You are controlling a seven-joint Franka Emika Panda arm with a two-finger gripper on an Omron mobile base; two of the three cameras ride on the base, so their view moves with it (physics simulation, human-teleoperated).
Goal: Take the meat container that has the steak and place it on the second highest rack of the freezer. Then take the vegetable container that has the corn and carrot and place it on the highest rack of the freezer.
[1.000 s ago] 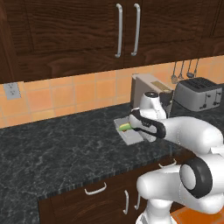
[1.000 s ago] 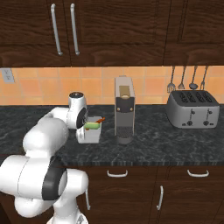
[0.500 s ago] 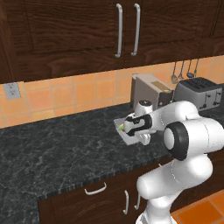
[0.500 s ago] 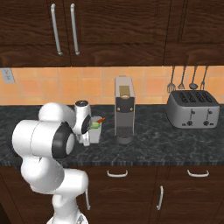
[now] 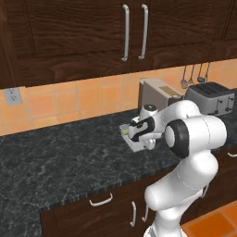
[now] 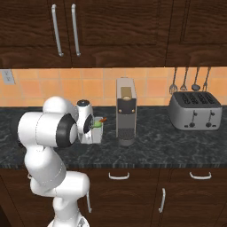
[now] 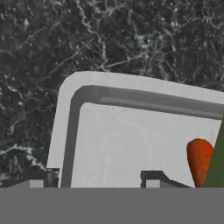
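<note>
The vegetable container (image 5: 133,143) is a pale grey tray on the dark counter, just left of the coffee machine. It holds the orange carrot (image 7: 199,160) and the green-yellow corn (image 7: 218,168), whose ends also peek out as the carrot (image 6: 103,119) and corn (image 6: 94,124). My gripper (image 7: 96,178) points down at the tray's near corner, also seen as the gripper (image 5: 134,134) and the gripper (image 6: 90,128). It is open, with one fingertip (image 7: 41,177) outside the tray wall (image 7: 70,131) and the other inside, neither touching it. The meat container, steak and freezer are out of view.
A tall coffee machine (image 6: 125,113) stands right beside the tray. A silver toaster (image 6: 195,111) sits farther right, with utensils (image 6: 190,82) hanging on the tiled wall. Dark cabinets (image 5: 134,28) hang above the black stone counter (image 5: 60,162).
The arm has folded and the hand has come down onto the near corner of the vegetable container. The jaws have narrowed a little around its wall.
</note>
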